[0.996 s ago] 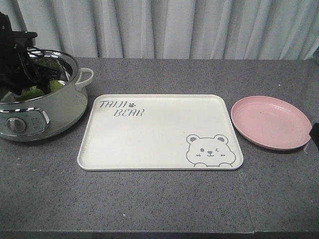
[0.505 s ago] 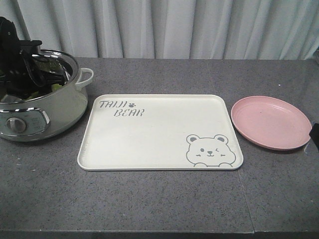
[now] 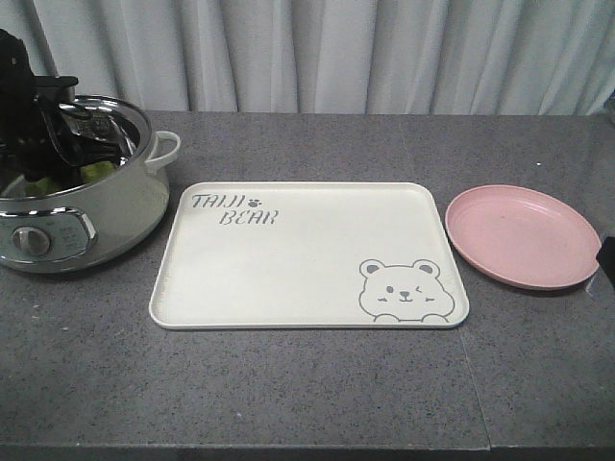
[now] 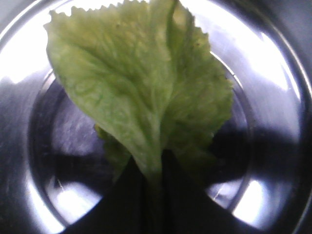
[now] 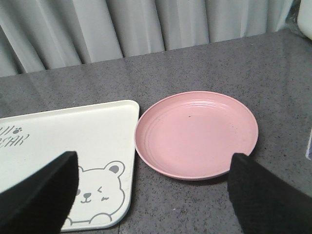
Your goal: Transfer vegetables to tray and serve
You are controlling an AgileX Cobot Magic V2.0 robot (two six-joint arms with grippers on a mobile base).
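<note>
The lettuce leaf (image 4: 141,92) hangs inside the pot (image 3: 96,221), its narrow stem end caught between the two dark fingers of the left pincer (image 4: 151,165), which is clamped on it. The blade of the leaf spreads away from the fingers over the shiny steel bottom. From the front, only scraps of green show over the pot's rim, beside the black arm that reaches down into it.

There is one leaf in the grip. A darker bit of green shows under it, and I cannot tell whether that is a second piece or a fold of the same one. There is also one tray (image 3: 307,206), one pink plate (image 3: 524,235), one pot and two pincers.

The leaf is bright yellow-green and crinkled, with a toothed edge and a paler midrib running down to the stem.

The cream tray with its bear drawing lies on the grey counter (image 3: 307,384) just right of the pot. The plate sits at the tray's right side, touching it. The right pincer (image 5: 153,158) hovers off to the right of the plate with its fingers wide apart, holding nothing.
</note>
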